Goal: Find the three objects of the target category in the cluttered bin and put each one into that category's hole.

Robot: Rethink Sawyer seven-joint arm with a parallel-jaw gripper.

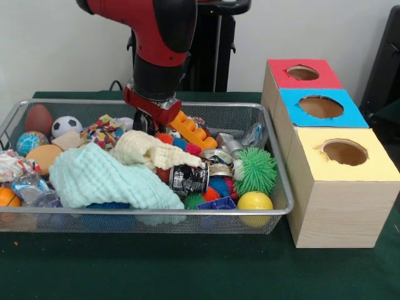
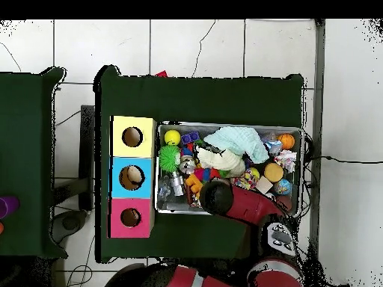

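My gripper (image 1: 145, 127) hangs low over the back middle of the wire bin (image 1: 284, 209), just behind a cream knitted cloth (image 1: 150, 150); that cloth hides its tips. An orange toy block (image 1: 190, 130) lies right beside it. In the overhead view the red arm (image 2: 228, 200) covers the gripper. To the right of the bin stand three boxes, each with a round hole on top: red (image 1: 281, 76), blue (image 1: 292, 111) and yellow (image 1: 312, 164). The overhead view shows the same boxes in a column: yellow (image 2: 146, 146), blue (image 2: 146, 187), red (image 2: 146, 224).
A mint cloth (image 1: 103, 178) covers the bin's front left. Around it lie a printed can (image 1: 189, 179), silver tins (image 1: 228, 145), a green spiky ball (image 1: 256, 170), a yellow ball (image 1: 254, 201), a soccer ball (image 1: 65, 125), a globe ball (image 1: 30, 142) and a brown egg shape (image 1: 39, 119).
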